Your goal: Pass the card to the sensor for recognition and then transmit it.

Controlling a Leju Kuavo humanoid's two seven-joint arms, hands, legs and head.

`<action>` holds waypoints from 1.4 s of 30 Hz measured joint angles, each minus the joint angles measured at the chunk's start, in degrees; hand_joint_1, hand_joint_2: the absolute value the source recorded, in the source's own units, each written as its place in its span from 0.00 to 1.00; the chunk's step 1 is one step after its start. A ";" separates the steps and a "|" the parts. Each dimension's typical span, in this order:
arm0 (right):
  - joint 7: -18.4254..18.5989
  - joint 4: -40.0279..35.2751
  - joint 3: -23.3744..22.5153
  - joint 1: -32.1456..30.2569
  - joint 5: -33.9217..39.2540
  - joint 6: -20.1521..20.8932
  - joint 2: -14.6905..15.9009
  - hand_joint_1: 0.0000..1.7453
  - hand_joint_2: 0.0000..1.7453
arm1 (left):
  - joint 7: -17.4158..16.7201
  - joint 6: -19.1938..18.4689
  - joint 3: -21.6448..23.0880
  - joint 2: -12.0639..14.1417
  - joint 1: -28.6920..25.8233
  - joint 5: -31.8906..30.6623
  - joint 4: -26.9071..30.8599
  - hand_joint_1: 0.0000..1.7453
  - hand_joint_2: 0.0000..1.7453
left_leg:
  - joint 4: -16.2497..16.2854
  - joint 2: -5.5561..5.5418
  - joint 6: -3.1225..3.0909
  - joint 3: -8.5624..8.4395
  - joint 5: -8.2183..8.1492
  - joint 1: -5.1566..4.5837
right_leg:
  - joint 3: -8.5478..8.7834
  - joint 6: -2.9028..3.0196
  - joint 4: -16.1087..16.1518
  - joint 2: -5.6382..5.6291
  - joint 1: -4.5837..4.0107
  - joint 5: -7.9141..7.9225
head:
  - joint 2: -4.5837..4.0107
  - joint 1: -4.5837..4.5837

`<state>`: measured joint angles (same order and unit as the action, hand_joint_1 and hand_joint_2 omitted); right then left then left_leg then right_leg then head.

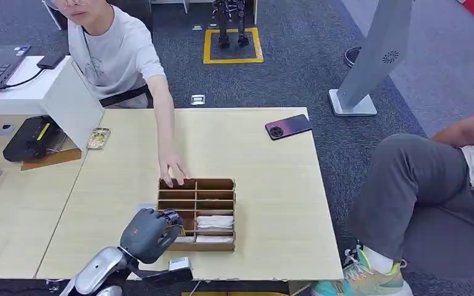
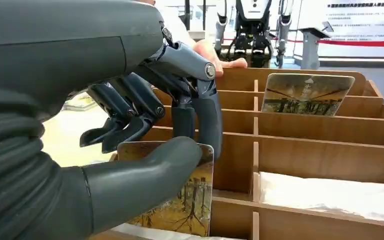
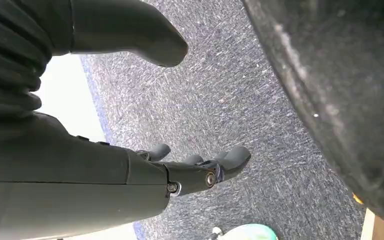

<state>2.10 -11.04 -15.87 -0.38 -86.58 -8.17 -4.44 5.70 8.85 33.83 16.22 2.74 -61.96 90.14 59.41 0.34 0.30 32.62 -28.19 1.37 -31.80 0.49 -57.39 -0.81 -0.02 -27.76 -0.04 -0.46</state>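
A wooden divided box sits near the table's front edge. My left hand is at its near left corner. In the left wrist view my left hand pinches a picture card between thumb and fingers, and the card stands upright in a near compartment. A second picture card stands in a far compartment. My right hand hangs over the grey carpet with its fingers apart, holding nothing. A black device lies at the table's far left.
A person's hand rests on the box's far left rim. White packets fill near compartments. A phone lies at the far right of the table. A seated person's leg is close on the right. A white partition stands beside the black device.
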 joint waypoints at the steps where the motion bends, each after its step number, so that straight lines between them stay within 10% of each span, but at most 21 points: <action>1: -0.04 0.00 0.00 0.00 0.00 0.00 0.00 0.00 1.00 | 0.00 -0.04 0.00 0.02 -0.04 0.02 0.00 1.00 1.00 | 0.00 0.00 0.00 0.00 0.00 0.00 | 0.00 0.00 0.00 0.00 0.00 0.00 | 0.00 0.00; 7: -0.37 0.00 0.00 0.00 -0.04 0.00 0.00 0.00 1.00 | 0.85 -0.11 0.02 0.70 -0.09 1.60 0.37 1.00 1.00 | 0.00 0.01 0.00 0.00 0.00 0.00 | 0.00 0.00 0.00 0.00 0.00 0.00 | 0.00 0.02; 16: -1.07 0.00 0.00 0.02 -0.22 -0.04 0.00 0.00 1.00 | 3.30 -4.85 -3.44 11.85 1.12 8.09 8.46 1.00 1.00 | 0.00 0.03 0.04 -0.01 0.03 0.14 | -0.04 0.07 -0.03 -0.03 -0.13 0.03 | 0.00 0.00; 32: -1.68 0.00 0.00 -0.03 0.17 -0.11 0.00 0.00 1.00 | 3.43 -7.93 -10.49 21.42 1.10 10.95 15.19 1.00 1.00 | 0.00 -0.01 0.04 0.04 0.03 0.17 | -0.07 0.11 -0.02 0.03 -0.16 0.01 | 0.00 -0.05; 42: -1.75 0.00 0.00 -0.03 0.17 -0.22 0.00 0.00 1.00 | 4.35 -8.20 -13.25 22.80 0.15 10.56 17.31 1.00 1.00 | 0.00 0.00 0.04 0.09 0.03 0.17 | -0.07 0.12 -0.02 0.03 -0.16 0.01 | 0.00 -0.09</action>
<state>0.35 -11.04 -15.87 -0.40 -86.40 -8.39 -4.44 10.05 0.66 20.59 39.01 2.89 -51.41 107.45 59.41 0.34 0.34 32.71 -28.17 1.54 -31.87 0.60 -57.41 -0.78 -0.18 -27.76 -0.04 -0.55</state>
